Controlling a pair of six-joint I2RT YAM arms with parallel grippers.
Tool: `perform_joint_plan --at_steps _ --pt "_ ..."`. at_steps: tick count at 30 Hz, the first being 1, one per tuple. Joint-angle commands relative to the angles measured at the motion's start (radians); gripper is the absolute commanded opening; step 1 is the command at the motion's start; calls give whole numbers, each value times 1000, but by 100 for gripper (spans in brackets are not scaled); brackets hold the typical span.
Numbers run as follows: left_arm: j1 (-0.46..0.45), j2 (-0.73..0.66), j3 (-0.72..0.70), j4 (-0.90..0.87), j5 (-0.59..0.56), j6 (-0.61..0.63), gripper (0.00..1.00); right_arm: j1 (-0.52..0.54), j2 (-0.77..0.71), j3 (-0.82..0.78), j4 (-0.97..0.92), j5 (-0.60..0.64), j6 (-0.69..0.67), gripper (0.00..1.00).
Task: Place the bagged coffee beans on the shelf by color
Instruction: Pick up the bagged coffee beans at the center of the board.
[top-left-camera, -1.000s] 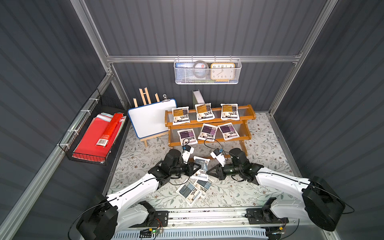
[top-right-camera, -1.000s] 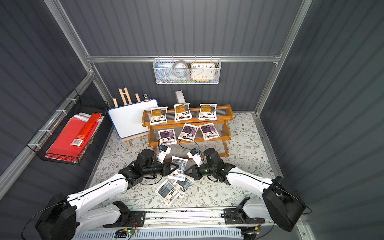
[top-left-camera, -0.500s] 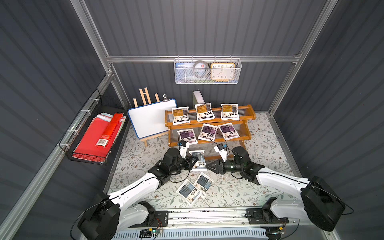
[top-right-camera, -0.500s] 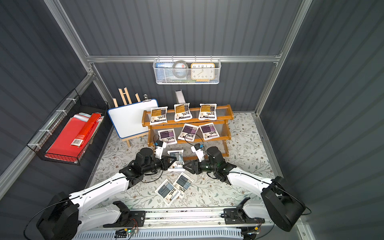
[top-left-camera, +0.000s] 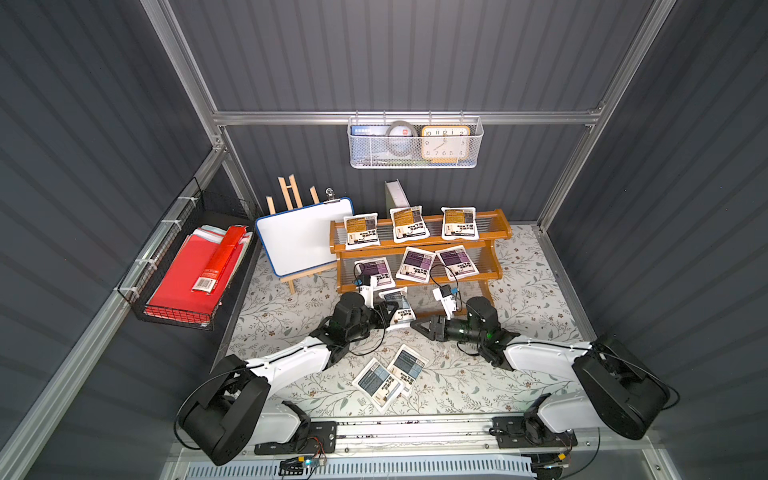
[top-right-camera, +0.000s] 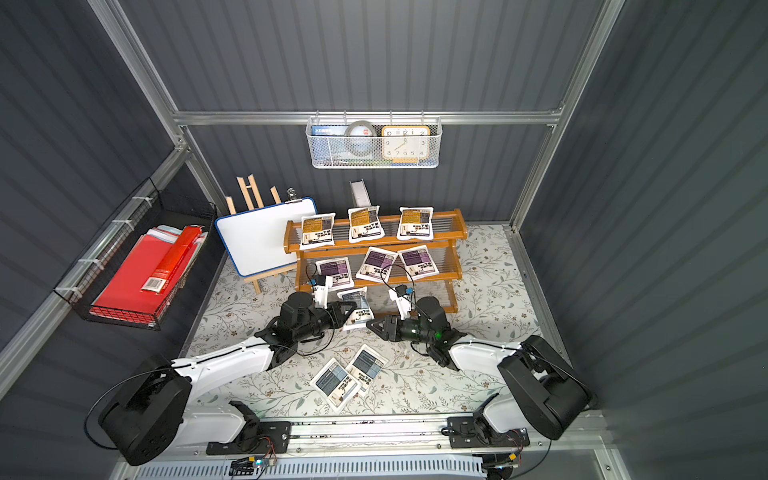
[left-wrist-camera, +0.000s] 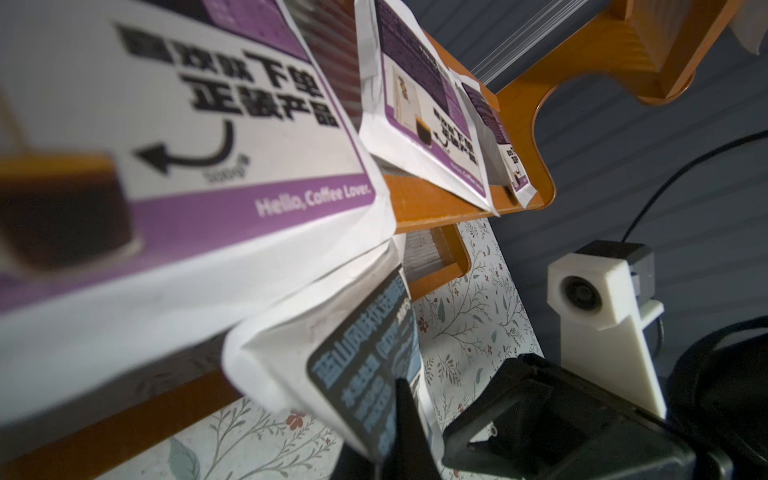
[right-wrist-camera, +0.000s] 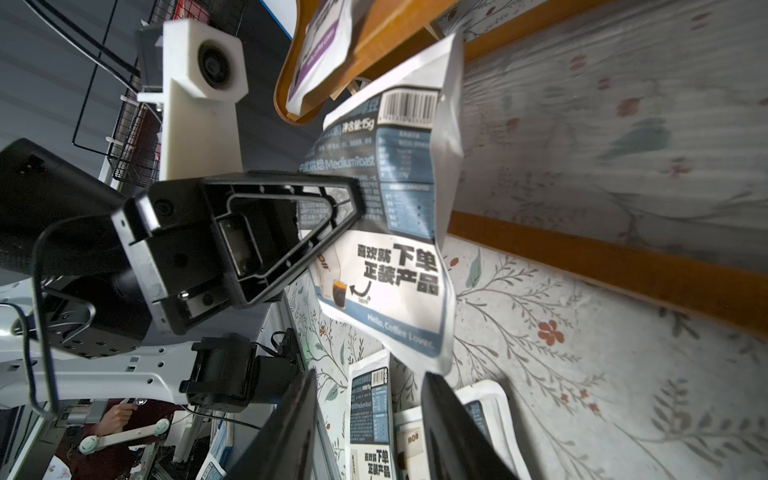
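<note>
The left gripper (top-left-camera: 386, 311) is shut tight on a grey-blue pouch (top-left-camera: 398, 306), gripping it from its left side. In the right wrist view one finger (right-wrist-camera: 291, 232) lies flat across the printed face of that pouch (right-wrist-camera: 395, 257). In the left wrist view a dark finger (left-wrist-camera: 405, 419) presses on the label end of the pouch (left-wrist-camera: 365, 374).

The pouch hangs tilted and clear of the mat (top-left-camera: 532, 299). It is in front of the left part of the lowest tier of the shelf (top-left-camera: 498, 226). Its upper corner sits close under the overhanging edge of the leftmost purple pouch (left-wrist-camera: 208, 166). Whether they touch, and whether the pouch rests on the tier, I cannot tell.

The right gripper (top-left-camera: 415, 324) points at the pouch from the right. Its jaws are partly apart and hold nothing. In its wrist view the gripper (right-wrist-camera: 370, 374) shows a clear gap between the fingers. The pouch's lower corner is just beyond the tips, and whether a tip grazes it I cannot tell.

In both top views, three yellow pouches (top-left-camera: 409, 224) (top-right-camera: 365, 224) stand in a row on the top tier. Three purple pouches (top-left-camera: 415, 264) (top-right-camera: 376, 264) lie on the middle tier.

Two loose pouches (top-left-camera: 390, 376) (top-right-camera: 349, 374), both grey-blue, lie flat and overlapping on the mat. They are between the arms and nearer the robot's base than either gripper.
</note>
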Motion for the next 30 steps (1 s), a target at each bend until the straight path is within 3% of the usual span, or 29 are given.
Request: perform_joint_plan --at_steps 1,20,30 --pt "1 -5 12 50 11 -21 0 -5 35 25 89 -16 33 44" --pt "11 -16 0 42 -38 -38 0 -45 -16 -18 -19 -59 -31 42" --pt "13 -24 -7 47 -43 -37 0 -48 32 -13 34 -65 -8 42"
